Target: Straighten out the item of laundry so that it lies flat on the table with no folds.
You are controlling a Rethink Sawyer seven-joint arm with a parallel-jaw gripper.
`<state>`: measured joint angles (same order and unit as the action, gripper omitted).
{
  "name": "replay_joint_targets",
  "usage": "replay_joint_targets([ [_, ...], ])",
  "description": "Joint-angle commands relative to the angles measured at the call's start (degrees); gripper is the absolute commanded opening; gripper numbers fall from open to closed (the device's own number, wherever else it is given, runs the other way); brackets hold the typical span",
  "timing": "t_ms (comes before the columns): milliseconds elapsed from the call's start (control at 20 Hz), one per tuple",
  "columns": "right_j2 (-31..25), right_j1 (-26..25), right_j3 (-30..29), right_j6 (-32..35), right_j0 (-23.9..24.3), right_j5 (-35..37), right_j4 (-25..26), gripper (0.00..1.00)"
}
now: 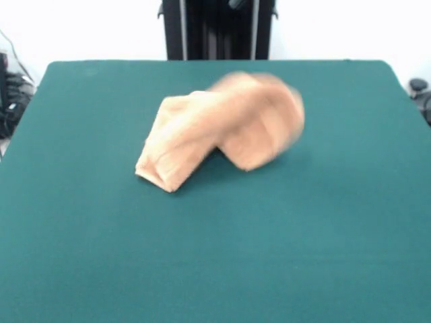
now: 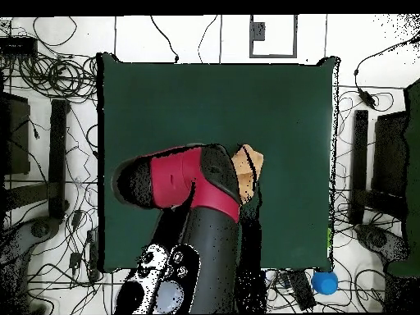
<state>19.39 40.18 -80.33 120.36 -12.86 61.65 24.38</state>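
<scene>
The item of laundry (image 1: 215,128), an orange-tan towel, lies crumpled near the middle of the green table (image 1: 215,256). Its left part is a folded band running down to a corner at the front left. Its right part is bunched into a raised lump and looks blurred. In the overhead view only a small piece of the towel (image 2: 247,168) shows, beside the red and black arm (image 2: 193,184) that covers the rest. The table (image 2: 205,98) shows around the arm. Neither view shows the gripper itself.
The black pedestal (image 1: 217,30) stands behind the table's far edge. Cables (image 2: 49,78) and dark equipment (image 2: 385,156) lie on the floor round the table. A blue ball (image 2: 325,281) sits off one table corner.
</scene>
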Motion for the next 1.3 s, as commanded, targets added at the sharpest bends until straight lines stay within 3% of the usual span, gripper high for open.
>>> replay_joint_targets([
  [50,-0.8,-3.7,-0.1,16.6,-2.5,1.4,-3.0,1.0],
  [700,0.5,-4.5,-0.5,15.7,-2.8,-2.1,-3.7,1.0],
  [750,0.2,-4.6,-1.1,15.5,-2.2,-3.8,-3.8,1.0],
  [900,-3.4,-5.4,-6.5,13.7,4.0,-22.1,-4.2,1.0],
  [1000,-5.2,-6.2,-7.7,11.8,7.4,-28.9,-4.5,1.0],
  [1150,-4.8,-7.9,-6.0,10.8,8.8,-34.0,-2.5,1.0],
  [1300,0.2,-10.9,-1.6,11.4,6.9,-38.1,2.2,1.0],
])
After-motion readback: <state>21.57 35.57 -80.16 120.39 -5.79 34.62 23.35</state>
